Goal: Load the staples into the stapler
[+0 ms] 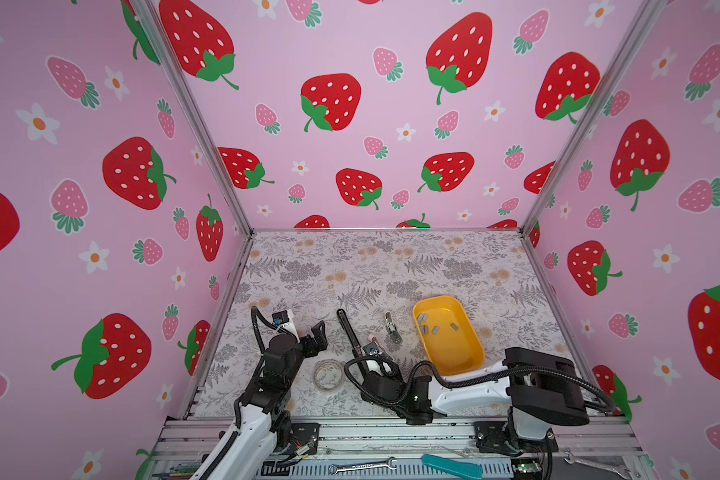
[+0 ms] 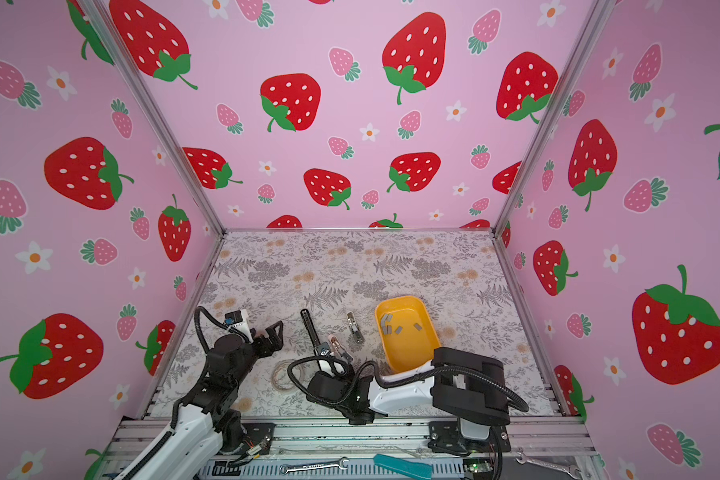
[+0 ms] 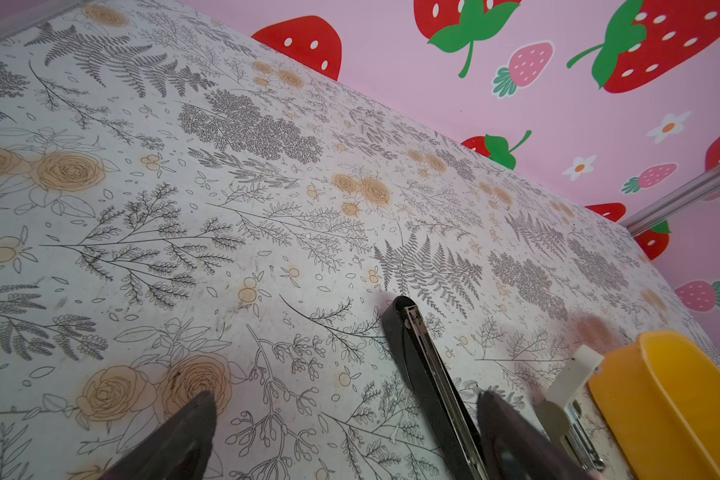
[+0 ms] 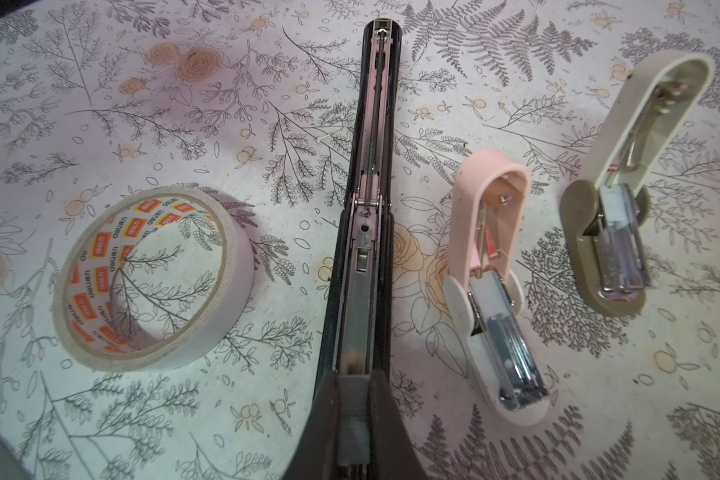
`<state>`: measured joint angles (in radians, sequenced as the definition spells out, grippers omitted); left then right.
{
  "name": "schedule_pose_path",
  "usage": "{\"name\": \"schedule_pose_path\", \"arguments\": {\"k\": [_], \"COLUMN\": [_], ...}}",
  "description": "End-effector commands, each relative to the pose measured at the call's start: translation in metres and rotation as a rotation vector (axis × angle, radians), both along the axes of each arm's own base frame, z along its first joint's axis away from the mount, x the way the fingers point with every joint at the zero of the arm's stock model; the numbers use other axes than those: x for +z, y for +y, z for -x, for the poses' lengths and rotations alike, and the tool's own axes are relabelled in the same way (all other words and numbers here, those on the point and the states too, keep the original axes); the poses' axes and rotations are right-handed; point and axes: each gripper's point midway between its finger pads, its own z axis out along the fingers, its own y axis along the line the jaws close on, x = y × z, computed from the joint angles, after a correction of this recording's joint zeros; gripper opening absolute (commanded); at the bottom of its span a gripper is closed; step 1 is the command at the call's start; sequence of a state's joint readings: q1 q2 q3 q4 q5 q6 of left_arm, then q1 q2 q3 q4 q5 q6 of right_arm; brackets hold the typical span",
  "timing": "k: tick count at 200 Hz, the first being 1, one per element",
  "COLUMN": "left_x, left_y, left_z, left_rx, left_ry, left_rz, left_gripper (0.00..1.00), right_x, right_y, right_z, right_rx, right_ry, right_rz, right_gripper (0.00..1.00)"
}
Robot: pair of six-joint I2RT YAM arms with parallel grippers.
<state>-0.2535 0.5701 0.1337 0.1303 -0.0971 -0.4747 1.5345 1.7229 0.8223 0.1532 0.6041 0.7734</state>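
**A:** Grey staples [image 1: 435, 330] lie loose in the yellow tray [image 1: 454, 353], right of the black stapler [image 4: 368, 208]. How much room is there around the right claw [image 4: 353, 378]?

**B:** Little. The tape roll [image 4: 150, 274] sits left of that stapler, the pink stapler [image 4: 491, 291] just right of it, and the beige stapler [image 4: 616, 232] beyond. Open surface [image 1: 350, 266] stretches past the stapler's far tip.

**A:** And the claws?

**B:** The right claw holds a grey staple strip over the stapler's near end, its arm reaching low from the right. The left claw [image 1: 319, 334] gapes wide and holds nothing, left of the stapler, its arm folded.

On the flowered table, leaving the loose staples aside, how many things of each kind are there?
Staplers: 3 (black stapler, pink stapler, beige stapler)
Tape roll: 1
Yellow tray: 1
Total: 5
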Motion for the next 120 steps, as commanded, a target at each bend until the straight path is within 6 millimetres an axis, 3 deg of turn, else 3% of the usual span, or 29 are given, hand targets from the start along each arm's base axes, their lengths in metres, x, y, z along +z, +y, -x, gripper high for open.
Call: {"name": "schedule_pose_path", "arguments": {"k": [1, 45, 120], "left_x": [0.009, 0.009, 0.009], "left_y": [0.001, 0.001, 0.001], "left_z": [-0.002, -0.003, -0.002], "left_rx": [0.011, 0.012, 0.01], "left_ry": [-0.021, -0.022, -0.022], "left_rz": [-0.006, -0.007, -0.009], "left_gripper": [0.99, 0.99, 0.99], "right_x": [0.014, 0.032, 0.013], "right_y": [0.0, 0.002, 0.002], "right_z": [0.002, 0.001, 0.001], "right_rx": [-0.003, -0.002, -0.01], "right_ry": [-0.013, -0.039, -0.029], "right_rz": [-0.035, -0.069, -0.032], "right_gripper": [0.0, 0.01, 0.01]}}
